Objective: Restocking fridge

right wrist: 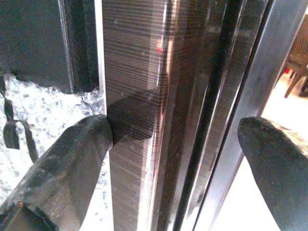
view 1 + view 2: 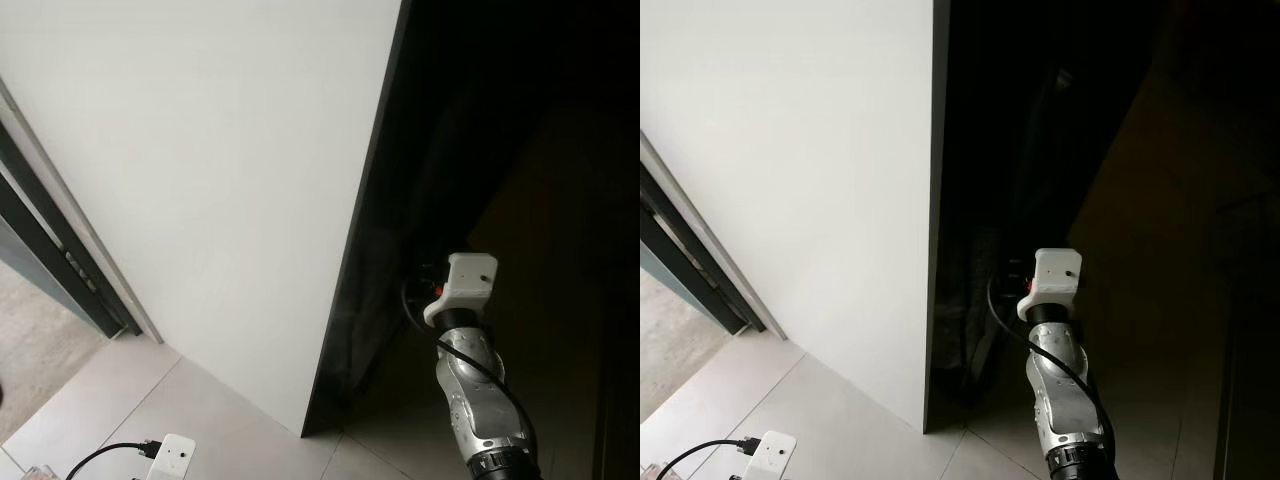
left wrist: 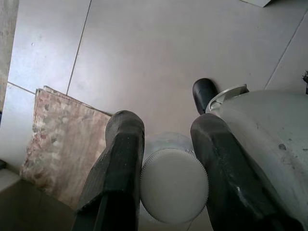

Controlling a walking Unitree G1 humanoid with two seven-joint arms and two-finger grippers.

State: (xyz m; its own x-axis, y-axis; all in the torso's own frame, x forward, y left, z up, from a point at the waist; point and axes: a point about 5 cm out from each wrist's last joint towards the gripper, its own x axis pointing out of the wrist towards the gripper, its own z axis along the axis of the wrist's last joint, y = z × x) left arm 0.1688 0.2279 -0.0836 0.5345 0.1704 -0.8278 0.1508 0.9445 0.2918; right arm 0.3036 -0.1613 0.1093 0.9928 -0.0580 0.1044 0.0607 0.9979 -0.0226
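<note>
The fridge has a white side panel [image 2: 220, 180] and a dark, glossy front door [image 1: 139, 120]. My right arm [image 2: 475, 390] reaches to that door's edge low down. The right gripper [image 1: 175, 130] is open and straddles the edge; one finger [image 1: 72, 159] touches the door's side, while the other finger [image 1: 274, 159] stands clear of it. My left gripper [image 3: 166, 125] hangs low over the floor, shut on a clear bottle with a white ribbed cap [image 3: 173, 185].
A doorway with a dark frame [image 2: 60, 270] stands left of the fridge. Pale floor tiles [image 2: 150, 400] run below. A worn reddish mat [image 3: 62, 144] lies on the tiles under the left gripper. To the fridge's right everything is dark.
</note>
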